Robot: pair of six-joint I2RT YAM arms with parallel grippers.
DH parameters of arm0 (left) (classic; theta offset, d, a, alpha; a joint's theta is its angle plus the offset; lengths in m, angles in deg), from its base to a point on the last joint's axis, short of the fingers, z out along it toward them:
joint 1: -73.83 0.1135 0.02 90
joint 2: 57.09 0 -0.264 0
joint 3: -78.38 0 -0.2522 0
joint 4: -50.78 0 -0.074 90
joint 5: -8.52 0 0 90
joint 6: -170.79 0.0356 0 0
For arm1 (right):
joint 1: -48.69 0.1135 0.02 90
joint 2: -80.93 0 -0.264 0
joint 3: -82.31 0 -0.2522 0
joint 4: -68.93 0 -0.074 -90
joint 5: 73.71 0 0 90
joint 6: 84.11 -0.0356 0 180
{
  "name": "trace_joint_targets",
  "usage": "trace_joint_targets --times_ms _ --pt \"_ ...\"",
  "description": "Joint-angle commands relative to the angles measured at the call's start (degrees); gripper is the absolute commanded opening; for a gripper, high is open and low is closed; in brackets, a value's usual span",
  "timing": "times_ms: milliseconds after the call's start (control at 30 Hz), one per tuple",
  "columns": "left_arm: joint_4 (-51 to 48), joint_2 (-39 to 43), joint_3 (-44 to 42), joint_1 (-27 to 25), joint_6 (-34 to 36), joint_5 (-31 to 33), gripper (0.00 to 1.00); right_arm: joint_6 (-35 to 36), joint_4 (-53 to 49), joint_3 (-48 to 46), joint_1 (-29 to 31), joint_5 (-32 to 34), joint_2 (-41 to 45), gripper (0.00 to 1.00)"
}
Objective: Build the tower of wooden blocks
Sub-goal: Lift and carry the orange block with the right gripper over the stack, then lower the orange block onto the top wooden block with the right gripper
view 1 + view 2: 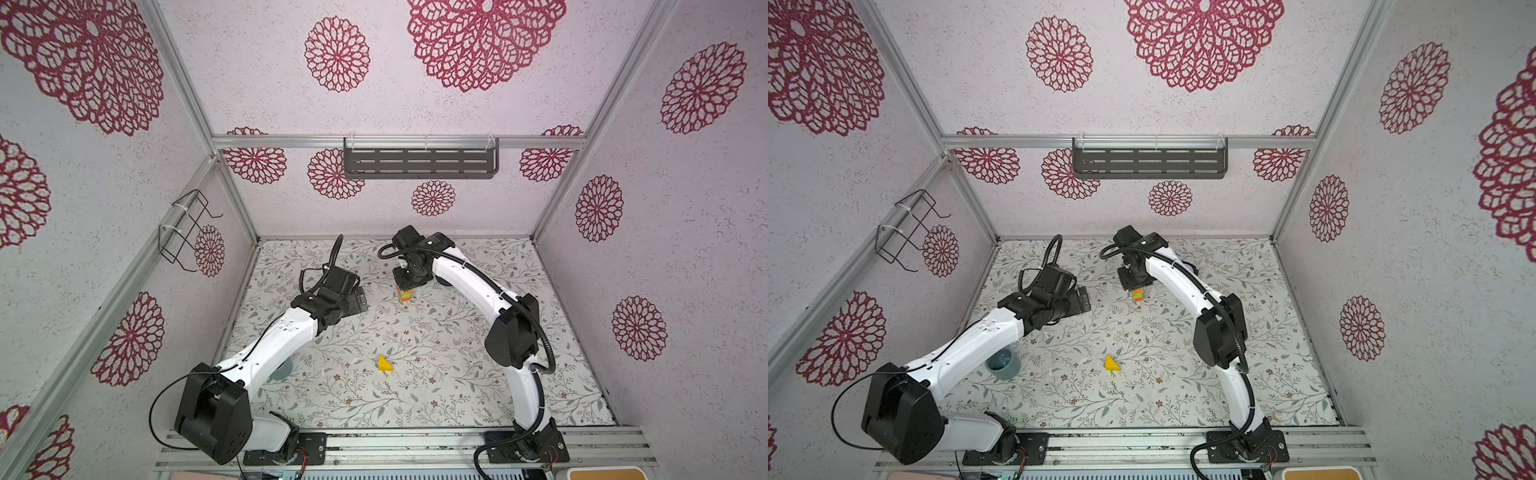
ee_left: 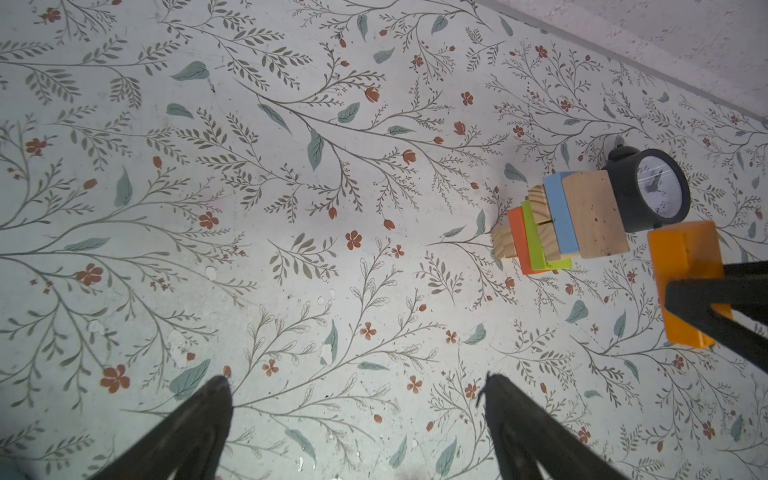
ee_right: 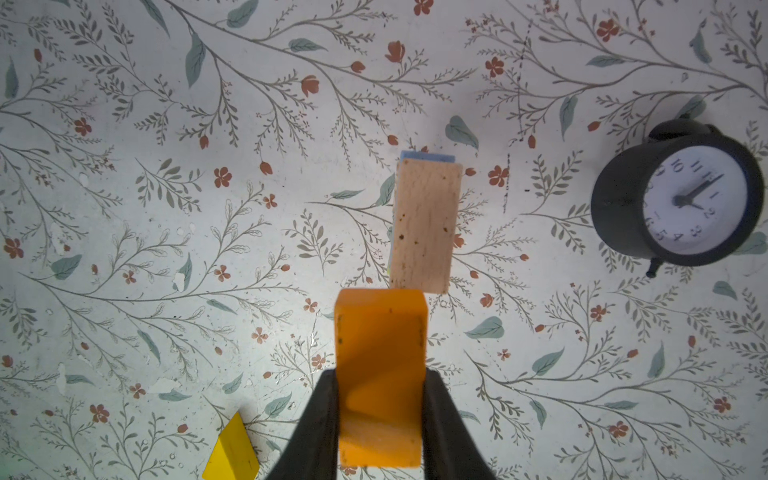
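Observation:
The tower (image 2: 561, 224) stands mid-table, small in both top views (image 1: 406, 294) (image 1: 1138, 296). From the bottom it shows natural wood, orange-red, green, wood, blue, and a tan brick (image 3: 426, 226) on top. My right gripper (image 3: 380, 374) is shut on an orange block (image 3: 380, 324), held just above and beside the tower top (image 1: 409, 282). The left wrist view also shows this block (image 2: 685, 270). My left gripper (image 2: 357, 380) hangs open and empty over bare table, left of the tower (image 1: 359, 299). A yellow wedge (image 1: 385, 364) (image 3: 232, 453) lies loose nearer the front.
A round black clock (image 3: 681, 199) stands close beside the tower, on its far side from my left gripper (image 2: 652, 191). A blue-grey cup (image 1: 1003, 365) sits under the left arm. The enclosure walls ring the floral table.

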Motion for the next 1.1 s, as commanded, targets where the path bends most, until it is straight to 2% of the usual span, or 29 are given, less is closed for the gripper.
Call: trace_joint_targets --times_ms 0,1067 --pt "1.7 -0.3 0.9 0.6 0.4 -0.3 0.97 0.7 -2.5 3.2 -1.0 -0.8 0.2 0.22" --pt "6.5 0.2 -5.0 0.9 -0.9 -0.4 0.97 -0.1 -1.1 11.0 -3.1 -2.8 -7.1 0.2"
